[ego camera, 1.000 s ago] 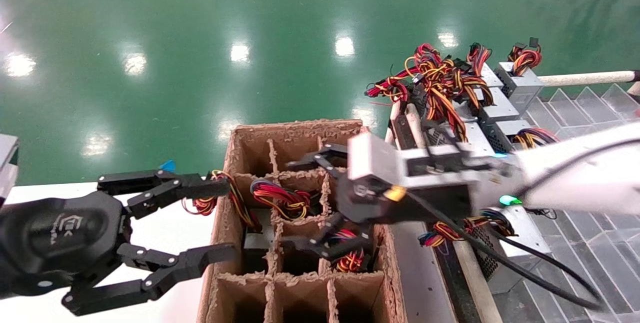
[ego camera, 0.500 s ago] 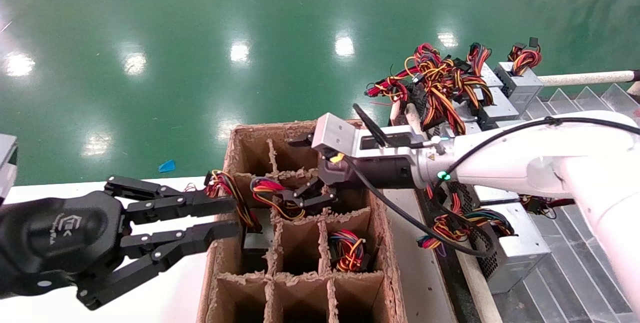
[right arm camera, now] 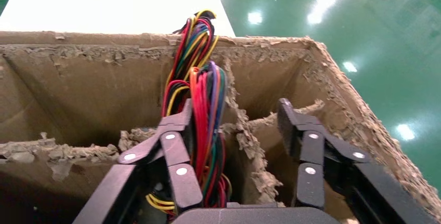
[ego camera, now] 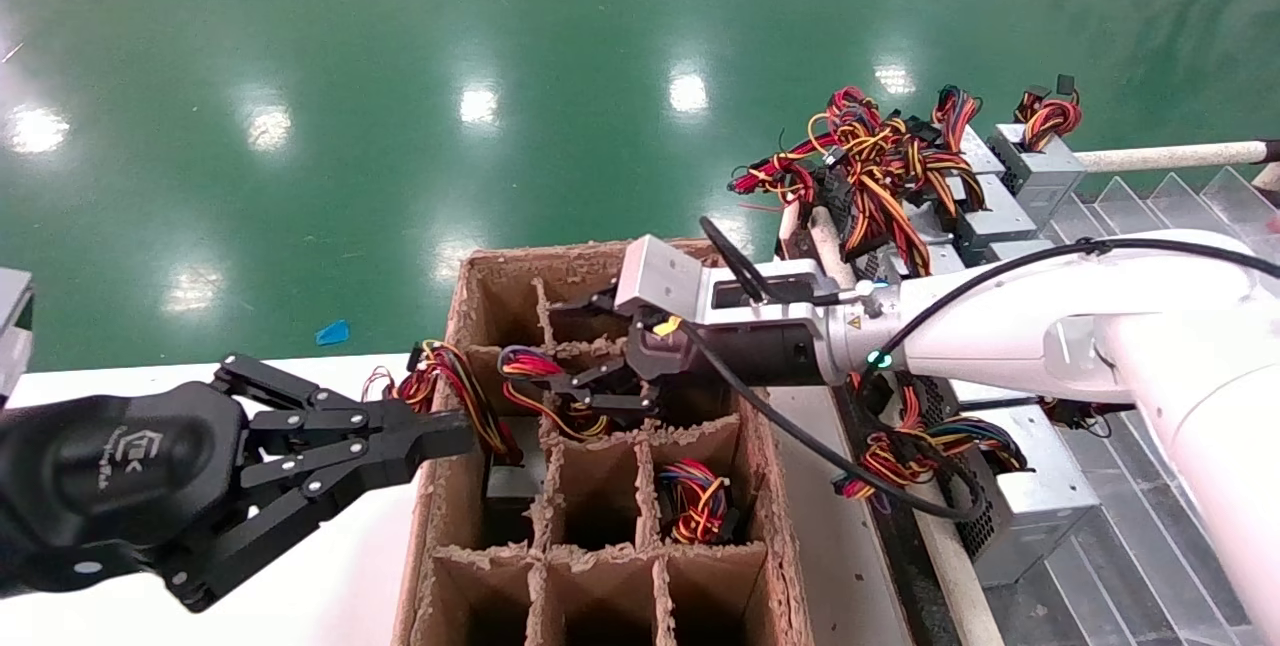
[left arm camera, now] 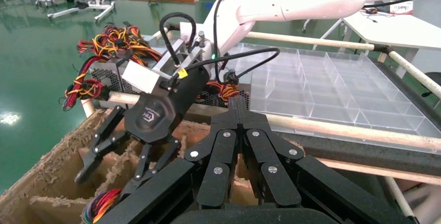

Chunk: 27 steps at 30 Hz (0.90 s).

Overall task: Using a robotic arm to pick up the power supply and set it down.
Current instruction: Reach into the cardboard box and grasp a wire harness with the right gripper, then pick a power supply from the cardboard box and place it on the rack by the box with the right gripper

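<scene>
Since half a second ago your left gripper (ego camera: 455,431) has pressed its fingers together, holding nothing, at the cardboard box's (ego camera: 455,311) left wall. Your right gripper (ego camera: 545,386) has dipped lower into the box; its fingers are spread apart, straddling the wire bundle (right arm camera: 200,125) of the power supply (ego camera: 560,396), which sits in a middle cell. You cannot tell whether they touch the wires. Behind it, the white robotic arm (ego camera: 1010,336) reaches in from the right, over more power supplies on the rack (ego camera: 1030,486).
</scene>
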### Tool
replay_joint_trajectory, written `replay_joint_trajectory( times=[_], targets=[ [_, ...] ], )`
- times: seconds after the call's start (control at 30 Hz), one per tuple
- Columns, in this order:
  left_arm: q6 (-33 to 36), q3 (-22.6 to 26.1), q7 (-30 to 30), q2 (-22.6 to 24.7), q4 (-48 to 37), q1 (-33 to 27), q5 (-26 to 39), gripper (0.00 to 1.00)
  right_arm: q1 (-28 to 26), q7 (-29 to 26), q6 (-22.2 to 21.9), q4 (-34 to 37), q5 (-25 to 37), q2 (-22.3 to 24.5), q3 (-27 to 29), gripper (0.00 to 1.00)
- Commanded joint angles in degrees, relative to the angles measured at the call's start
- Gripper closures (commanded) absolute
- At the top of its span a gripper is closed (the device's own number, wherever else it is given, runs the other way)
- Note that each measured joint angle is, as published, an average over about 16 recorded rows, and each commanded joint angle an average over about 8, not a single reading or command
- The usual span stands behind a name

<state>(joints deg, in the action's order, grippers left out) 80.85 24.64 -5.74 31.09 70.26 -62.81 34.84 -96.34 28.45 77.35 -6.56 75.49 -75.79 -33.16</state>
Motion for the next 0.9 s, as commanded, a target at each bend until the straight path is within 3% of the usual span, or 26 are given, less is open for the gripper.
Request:
replay_joint_trajectory(
  times=[0.03, 0.9],
  targets=[
    [0.0, 0.0, 0.0, 0.0, 0.0, 0.0, 0.0, 1.00, -0.1, 0.5, 0.2, 0.6, 0.1, -0.4, -0.1, 1.00],
    [0.0, 0.0, 0.0, 0.0, 0.0, 0.0, 0.0, 1.00, -3.0, 2.5, 8.4, 2.7, 1.6, 0.5, -1.7, 1.00]
  ],
)
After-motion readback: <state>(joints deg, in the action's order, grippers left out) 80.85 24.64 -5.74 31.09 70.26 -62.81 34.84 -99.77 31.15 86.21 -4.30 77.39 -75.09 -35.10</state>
